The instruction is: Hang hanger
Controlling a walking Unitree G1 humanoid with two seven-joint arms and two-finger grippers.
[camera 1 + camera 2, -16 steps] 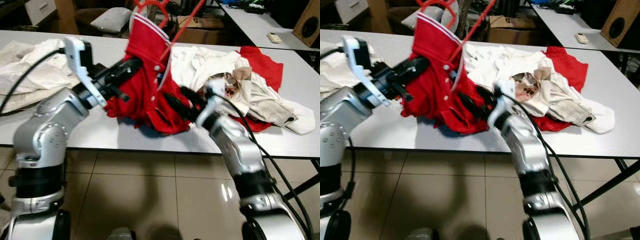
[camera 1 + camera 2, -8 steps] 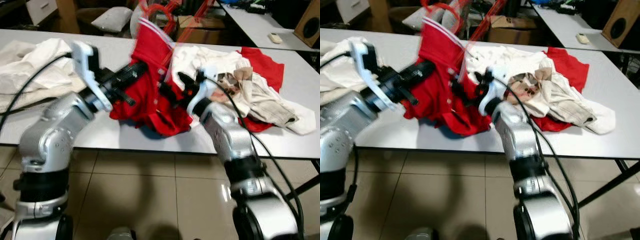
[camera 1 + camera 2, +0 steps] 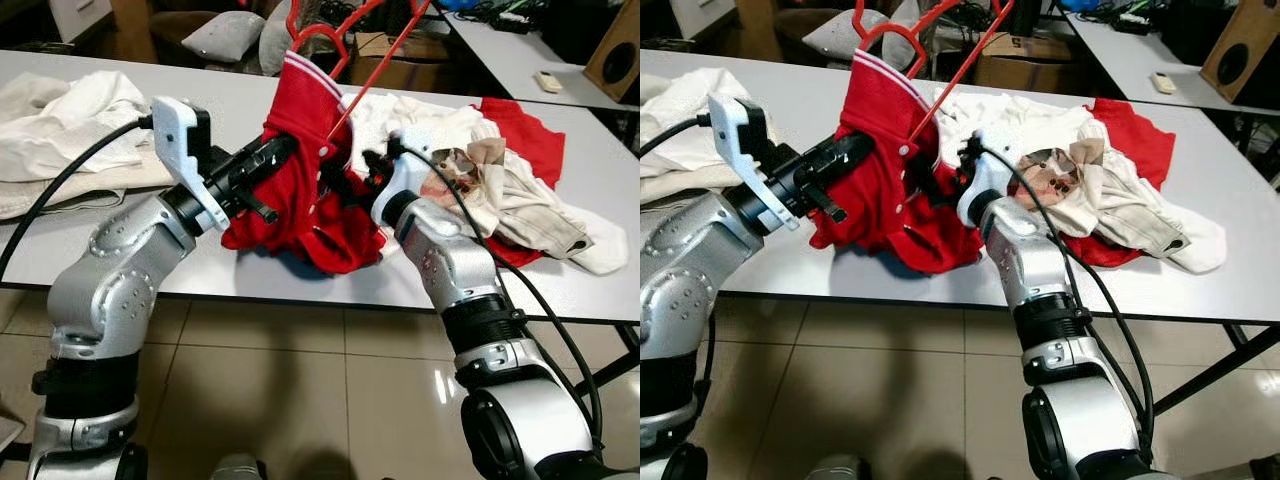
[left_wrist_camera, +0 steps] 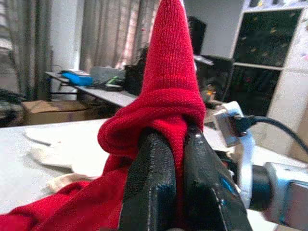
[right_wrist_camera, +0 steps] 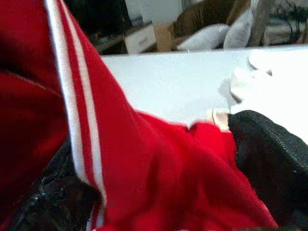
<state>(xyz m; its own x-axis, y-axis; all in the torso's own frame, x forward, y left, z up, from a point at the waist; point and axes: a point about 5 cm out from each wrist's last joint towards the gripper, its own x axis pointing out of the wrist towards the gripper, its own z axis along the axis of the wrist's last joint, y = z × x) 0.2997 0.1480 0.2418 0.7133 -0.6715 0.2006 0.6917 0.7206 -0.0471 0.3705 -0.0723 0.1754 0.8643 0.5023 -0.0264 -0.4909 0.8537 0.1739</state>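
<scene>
Left gripper [image 4: 175,159] clamped on red shirt [image 3: 300,190]; right gripper [image 3: 362,178] buried in cloth, grip unclear; I'd keep collar taut, seat red hanger [image 3: 340,45] squarely

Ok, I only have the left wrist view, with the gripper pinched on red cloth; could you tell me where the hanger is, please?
Observer: The red hanger sticks up out of the collar of the red garment, above the left gripper.
Operator: Thank you. And where is the right gripper?
Observer: The right gripper is pushed into the garment from the opposite side, its fingers apart with cloth between them.
Operator: Is the garment off the table?
Observer: No, its lower part lies on the table, beside a pile of white clothes.
</scene>
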